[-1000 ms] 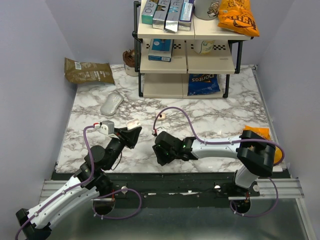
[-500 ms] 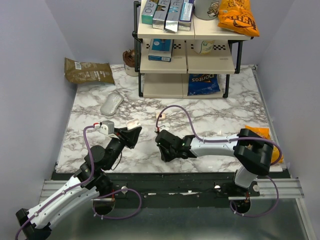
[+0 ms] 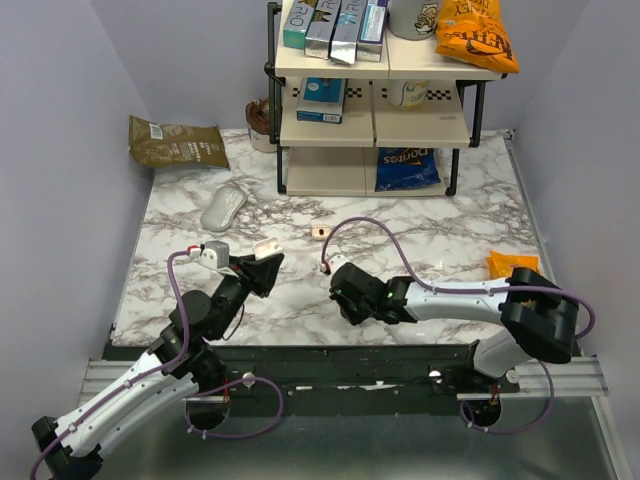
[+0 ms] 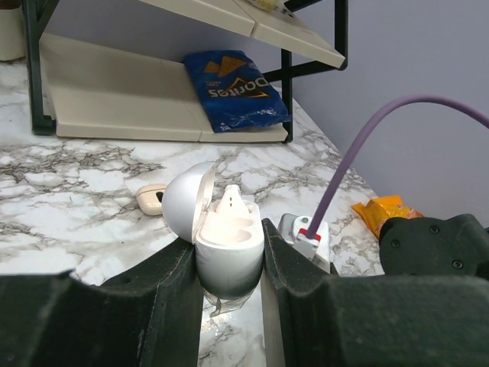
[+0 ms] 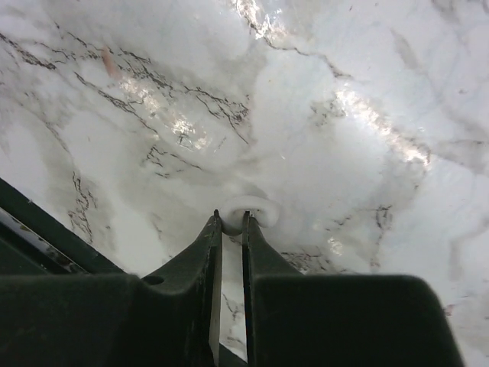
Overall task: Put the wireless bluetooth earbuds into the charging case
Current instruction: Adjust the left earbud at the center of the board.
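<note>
My left gripper (image 3: 264,266) is shut on the charging case (image 4: 227,243), a white oval case with its lid open, held above the table; it also shows in the top view (image 3: 266,246). A pale pointed piece (image 4: 231,202) stands in one of its wells. My right gripper (image 3: 345,291) is low over the marble at the front middle. Its tips (image 5: 231,222) are shut on a small pale rounded earbud (image 5: 256,211) right at the table surface. A second beige earbud (image 3: 319,231) lies loose on the table beyond, also seen in the left wrist view (image 4: 151,199).
A grey plastic-wrapped thing (image 3: 223,208) lies at the back left. A brown bag (image 3: 177,141) is in the far left corner. A shelf rack (image 3: 375,100) with a blue Doritos bag (image 3: 407,168) stands at the back. An orange packet (image 3: 513,265) lies near the right arm.
My right gripper has moved to the right along the front of the table. The left arm and the case have not moved.
</note>
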